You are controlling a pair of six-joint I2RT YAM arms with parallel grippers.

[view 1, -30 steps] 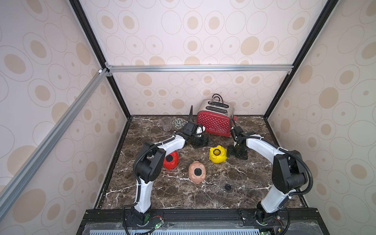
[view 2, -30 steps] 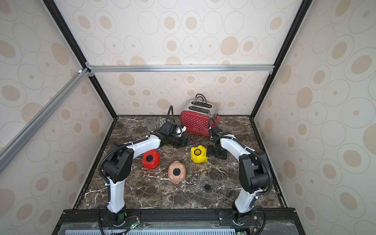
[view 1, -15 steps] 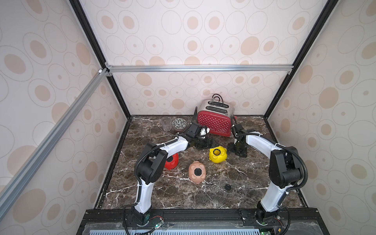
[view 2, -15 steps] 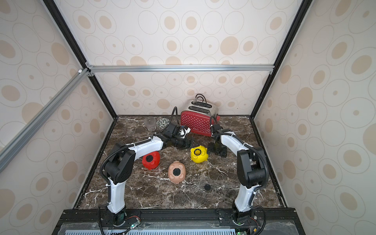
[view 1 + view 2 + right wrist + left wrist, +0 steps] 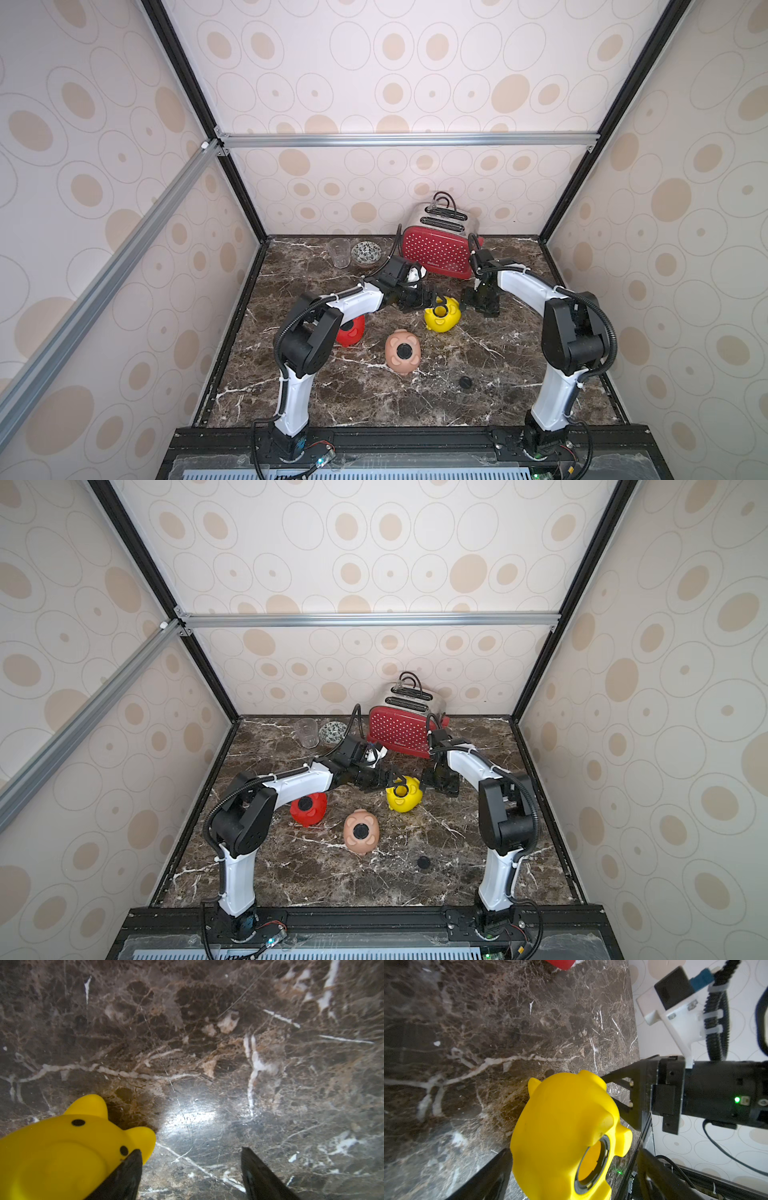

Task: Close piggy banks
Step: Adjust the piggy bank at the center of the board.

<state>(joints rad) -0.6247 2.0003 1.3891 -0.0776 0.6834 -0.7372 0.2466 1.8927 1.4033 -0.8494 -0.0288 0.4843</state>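
Lying below centre, the pink piggy bank [image 5: 402,352] shows whole, the red piggy bank [image 5: 353,330] is half hidden behind the left arm [image 5: 316,332], and farther back the yellow piggy bank [image 5: 441,318] sits within the wide-spread left gripper [image 5: 574,1150], the right gripper [image 5: 191,1150] likewise parted beside it.

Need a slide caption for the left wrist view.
Open left gripper straddles the yellow piggy bank, belly hole unplugged, on the marble tabletop; right gripper just beyond.
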